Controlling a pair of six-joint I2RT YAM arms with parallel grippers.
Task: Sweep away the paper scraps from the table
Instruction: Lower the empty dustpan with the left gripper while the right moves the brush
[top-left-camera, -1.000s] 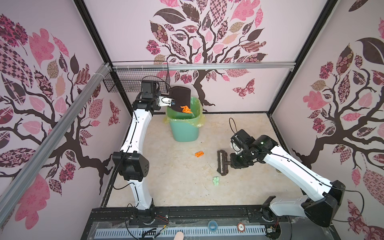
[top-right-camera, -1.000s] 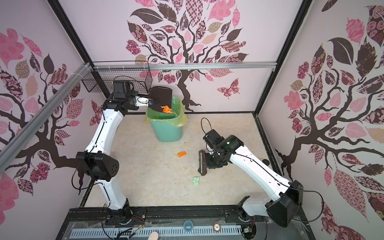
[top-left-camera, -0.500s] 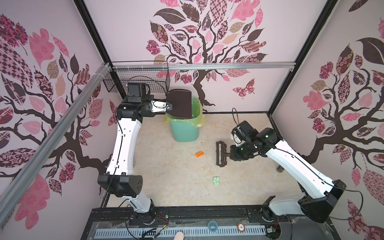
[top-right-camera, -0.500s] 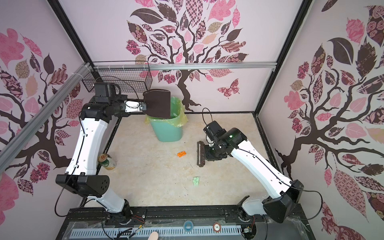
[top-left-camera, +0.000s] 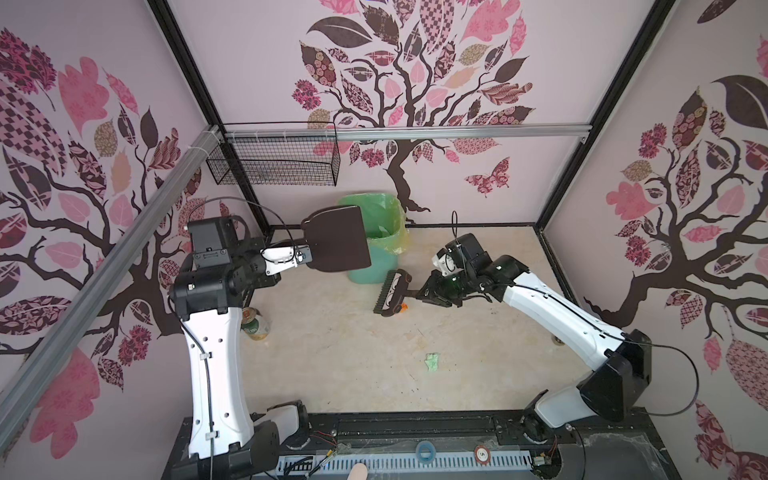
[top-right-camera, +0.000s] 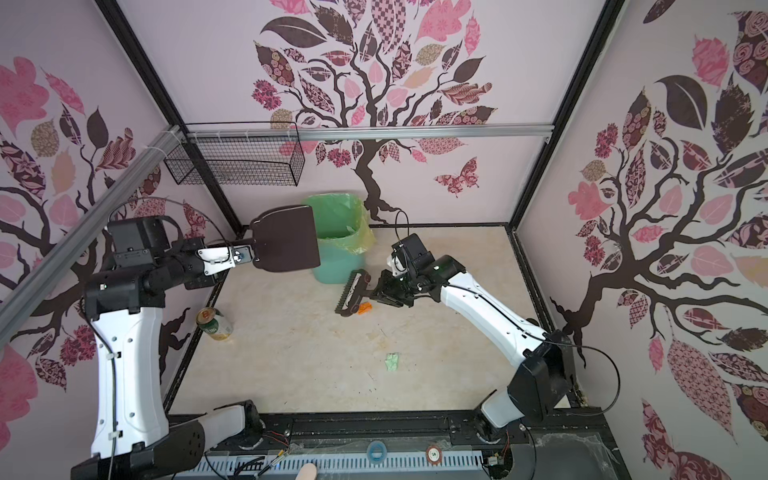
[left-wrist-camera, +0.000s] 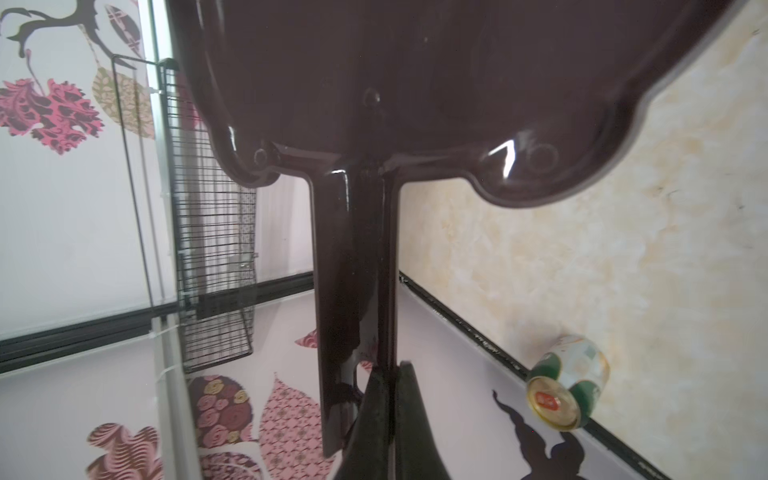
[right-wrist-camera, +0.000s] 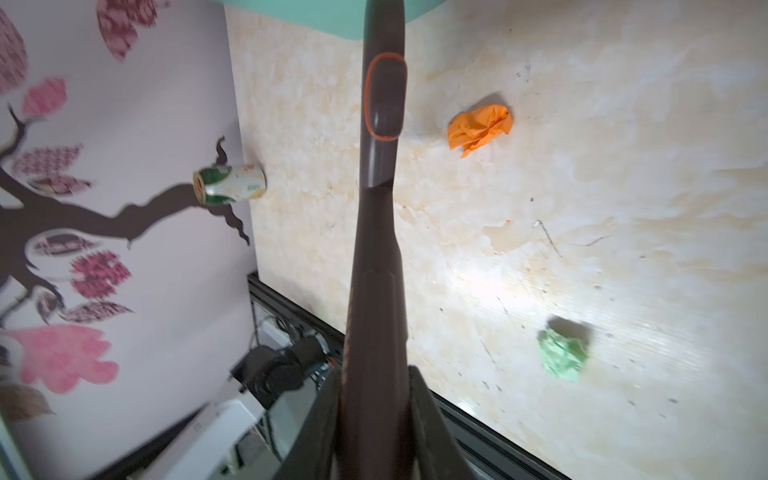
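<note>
Tree-decal walls (top-left-camera: 457, 83) enclose beige bench (top-left-camera: 332, 374). Green bin (top-left-camera: 374, 270) upper centre. Left gripper (top-left-camera: 301, 254) clamped on raised dustpan (top-left-camera: 336, 239); right gripper (top-left-camera: 420, 293) clamped on brush (top-left-camera: 390, 293). Can (top-left-camera: 254, 326) centre-left. Orange scrap (top-left-camera: 402, 307) beside brush at frame centre, green scrap (top-left-camera: 432, 360) lower centre.

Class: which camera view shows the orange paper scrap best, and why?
Right wrist: the orange scrap lies large and unobstructed. Both top views show it tiny, beside the brush; left wrist misses it.

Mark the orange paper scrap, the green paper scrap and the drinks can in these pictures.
orange paper scrap (right-wrist-camera: 480, 129): right wrist view, middle of the crumpled wad.
green paper scrap (top-left-camera: 432, 360): in a top view, middle of the wad.
drinks can (top-right-camera: 218, 328): in a top view, its side wall.
</note>
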